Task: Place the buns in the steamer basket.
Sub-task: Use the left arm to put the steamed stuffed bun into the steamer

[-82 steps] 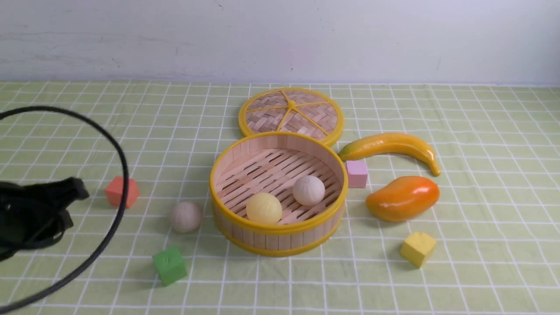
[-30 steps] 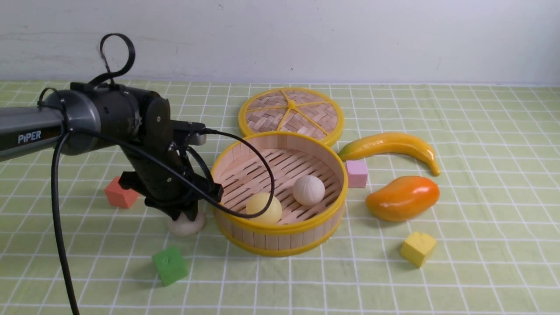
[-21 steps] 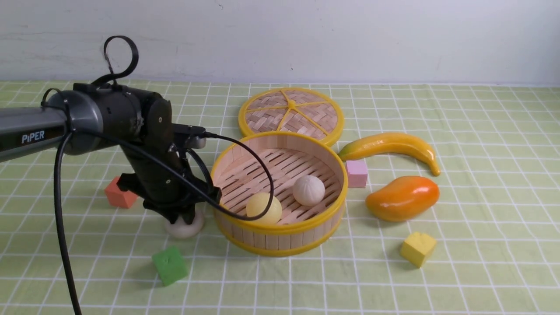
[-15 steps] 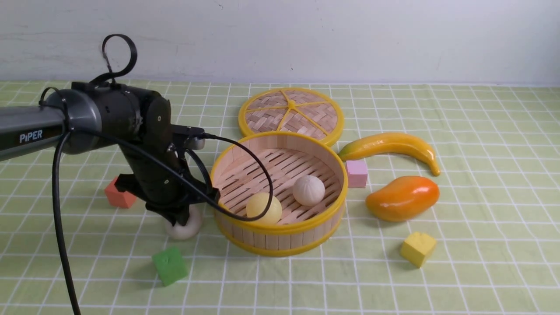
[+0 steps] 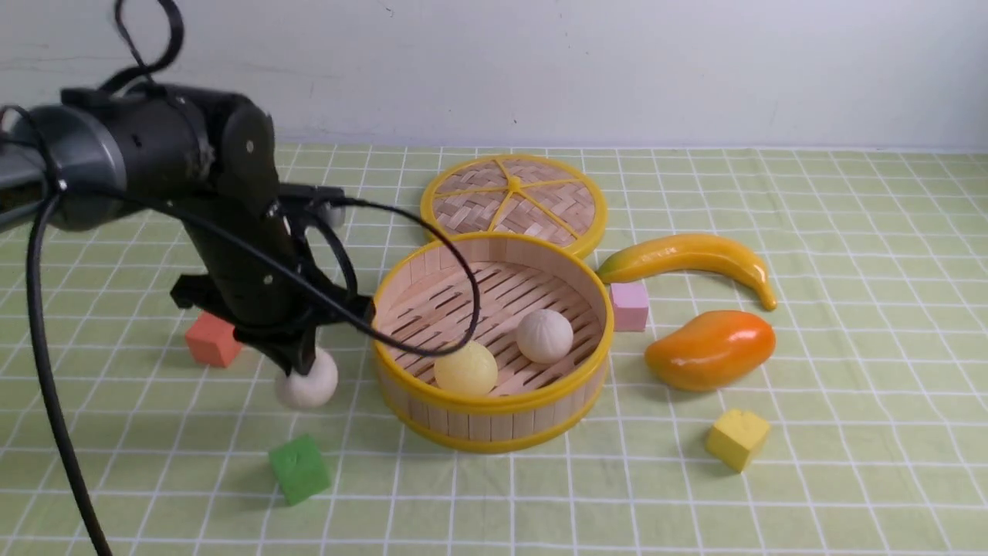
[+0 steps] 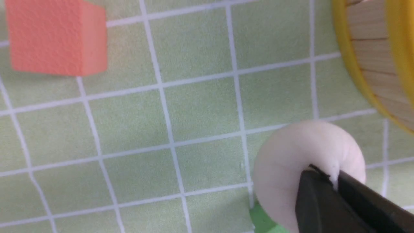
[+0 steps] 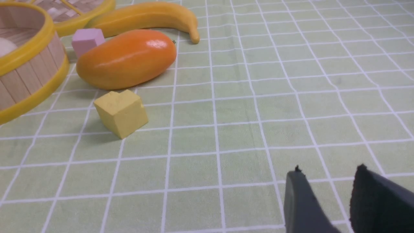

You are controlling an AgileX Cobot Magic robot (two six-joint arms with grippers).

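Steamer basket (image 5: pixel 494 423) mid-table on green checked cloth (image 5: pixel 849 232), left gripper (image 5: pixel 302 360) clamped on an off-white bun (image 5: pixel 307 386) just left of the basket's wall, right gripper (image 7: pixel 328 171) parted and empty above the cloth, yellow bun (image 5: pixel 465 368) and pleated bun (image 5: pixel 545 336) lying inside the basket

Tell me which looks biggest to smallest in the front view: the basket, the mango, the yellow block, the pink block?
1. steamer basket
2. mango
3. yellow block
4. pink block. The yellow one is nearer the camera, so it looks bigger.
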